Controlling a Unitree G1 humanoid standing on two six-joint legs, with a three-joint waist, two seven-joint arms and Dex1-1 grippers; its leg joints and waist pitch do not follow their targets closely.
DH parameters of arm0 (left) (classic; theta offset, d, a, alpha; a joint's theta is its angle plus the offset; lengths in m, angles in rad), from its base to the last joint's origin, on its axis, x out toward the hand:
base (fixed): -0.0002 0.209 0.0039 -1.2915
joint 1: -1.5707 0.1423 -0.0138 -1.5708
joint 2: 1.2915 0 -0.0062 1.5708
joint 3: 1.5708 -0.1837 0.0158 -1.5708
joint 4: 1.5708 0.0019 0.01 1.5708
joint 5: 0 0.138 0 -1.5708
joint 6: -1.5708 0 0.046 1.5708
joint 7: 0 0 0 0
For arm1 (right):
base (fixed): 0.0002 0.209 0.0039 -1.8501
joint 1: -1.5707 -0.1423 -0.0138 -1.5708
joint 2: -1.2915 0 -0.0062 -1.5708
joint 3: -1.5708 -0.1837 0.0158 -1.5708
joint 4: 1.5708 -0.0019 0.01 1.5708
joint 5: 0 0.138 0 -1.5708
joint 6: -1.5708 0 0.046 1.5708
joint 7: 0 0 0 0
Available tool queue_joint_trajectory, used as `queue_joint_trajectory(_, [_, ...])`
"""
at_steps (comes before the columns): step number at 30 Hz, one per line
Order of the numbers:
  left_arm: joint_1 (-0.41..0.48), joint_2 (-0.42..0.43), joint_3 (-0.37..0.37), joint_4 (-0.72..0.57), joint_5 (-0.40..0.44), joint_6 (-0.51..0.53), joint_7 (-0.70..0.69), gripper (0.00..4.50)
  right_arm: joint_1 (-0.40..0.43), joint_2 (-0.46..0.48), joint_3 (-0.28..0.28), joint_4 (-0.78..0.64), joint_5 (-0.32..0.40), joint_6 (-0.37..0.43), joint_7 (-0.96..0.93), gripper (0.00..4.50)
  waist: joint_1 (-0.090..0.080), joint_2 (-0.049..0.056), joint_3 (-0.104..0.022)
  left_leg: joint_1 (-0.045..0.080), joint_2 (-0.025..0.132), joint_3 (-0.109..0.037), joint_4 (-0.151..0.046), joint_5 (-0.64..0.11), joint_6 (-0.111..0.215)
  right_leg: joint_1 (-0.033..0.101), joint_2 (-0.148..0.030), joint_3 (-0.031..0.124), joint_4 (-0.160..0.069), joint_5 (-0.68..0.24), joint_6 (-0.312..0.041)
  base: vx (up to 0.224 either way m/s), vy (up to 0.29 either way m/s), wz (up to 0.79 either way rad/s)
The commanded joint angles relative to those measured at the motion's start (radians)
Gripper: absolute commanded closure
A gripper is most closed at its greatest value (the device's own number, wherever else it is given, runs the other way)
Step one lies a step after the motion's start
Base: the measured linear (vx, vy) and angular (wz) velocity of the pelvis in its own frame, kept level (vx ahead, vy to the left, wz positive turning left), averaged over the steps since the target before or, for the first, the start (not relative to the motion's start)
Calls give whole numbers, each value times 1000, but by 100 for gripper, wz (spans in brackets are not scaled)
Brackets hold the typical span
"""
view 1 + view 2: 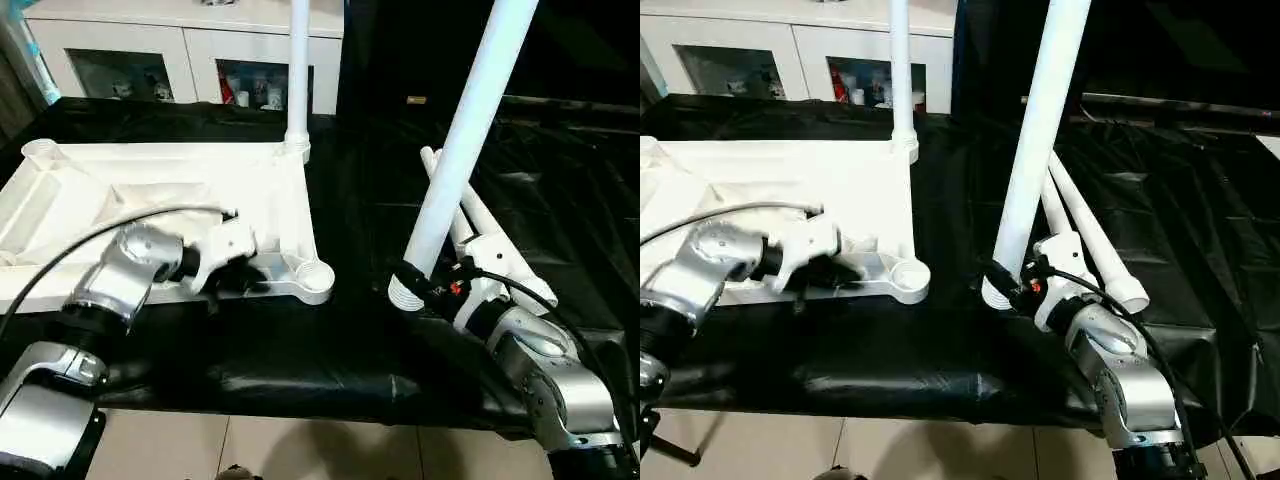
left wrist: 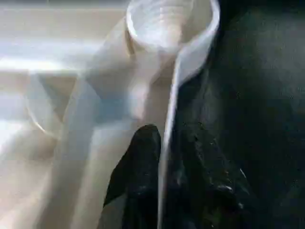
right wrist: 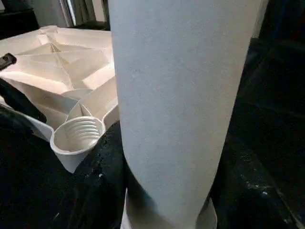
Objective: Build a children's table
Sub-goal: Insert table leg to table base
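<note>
**Seating the second leg in the near corner socket**

Black cloth covers the work table (image 1: 300,360), with a white cabinet (image 1: 190,55) behind it. On the cloth's left half lies the white plastic rectangular tabletop (image 1: 150,190), ribbed underside up. One long white tapered tube leg (image 1: 298,70) already stands in its far right socket; the near right round socket (image 1: 314,274) is empty. The left gripper (image 1: 222,272) straddles the tabletop's near rim just left of that socket, one black finger (image 2: 138,167) inside the wall and the other outside. The right gripper (image 1: 432,288) is clamped around the ribbed lower end of a second white leg (image 1: 470,130), held tilted, to the right of the socket. Two more legs (image 1: 490,250) lie behind it.

To do this well, pin the rim, bring the leg upright, centre its ribbed end over the socket, then press straight down; entering tilted would likely jam it or shift the top.
</note>
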Motion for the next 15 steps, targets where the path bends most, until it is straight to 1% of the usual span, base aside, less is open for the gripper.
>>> queue_joint_trajectory(1, [2,5,-6,3,0,20,-26,324,0,-2,-4,2,-2,-6,2,259,1,15,-69,15,24,-6,-82,-291,-38,39,-47,34,-72,-213,-195,0,0,0])
queue_joint_trajectory(2, [2,5,-5,3,0,20,-27,324,0,-2,-4,2,-2,-6,1,259,1,15,-69,15,24,-6,-82,-291,-38,39,-47,34,-72,-213,-195,0,0,0])
queue_joint_trajectory(3, [1,7,-5,1,-4,31,-42,324,0,-1,-3,2,-2,-6,1,259,0,17,-71,15,23,-5,-81,-274,-36,41,-46,33,-68,-169,-208,0,0,0])
queue_joint_trajectory(5, [-7,7,-14,24,15,9,-28,324,-1,-1,-3,2,-3,-6,0,259,0,19,-73,14,23,-4,-79,-259,-32,42,-45,32,-64,-131,-220,0,0,0])
queue_joint_trajectory(6, [-12,6,-18,40,29,-8,-12,324,-1,-1,-3,1,-4,-6,0,259,-1,17,-73,14,21,-3,-78,-256,-28,43,-43,32,-63,-115,-221,0,0,0])
queue_joint_trajectory(8, [-17,5,-19,55,39,-20,-3,324,-2,-1,-3,1,-4,-6,-1,259,0,17,-73,14,21,-4,-78,-252,-26,45,-45,32,-63,-109,-223,0,0,0])
queue_joint_trajectory(9, [-19,4,-19,60,42,-25,-1,324,-2,-1,-4,1,-3,-6,-1,259,1,19,-72,15,22,-3,-78,-256,-25,45,-47,33,-65,-112,-225,0,0,0])
queue_joint_trajectory(12, [-25,-3,-10,73,36,-24,0,324,-2,-2,-6,0,-3,-6,-1,259,1,20,-70,17,23,-3,-80,-279,-30,44,-48,33,-68,-148,-222,0,0,0])
queue_joint_trajectory(13, [-25,-4,-6,73,32,-25,-2,340,-1,-2,-7,-1,-3,-6,-1,259,1,21,-69,18,23,-4,-81,-296,-35,42,-48,34,-70,-172,-219,0,0,0])
queue_joint_trajectory(14, [-25,-4,-6,73,32,-25,-2,352,-1,-2,-7,-1,-3,-6,-1,259,1,21,-69,18,23,-4,-81,-296,-35,42,-48,34,-70,-172,-219,0,0,0])
queue_joint_trajectory(15, [-28,-10,12,73,15,-21,-10,361,1,-1,-7,-2,-4,-6,-1,259,1,20,-69,18,24,-4,-82,-303,-37,42,-49,34,-71,-183,-217,0,0,0])
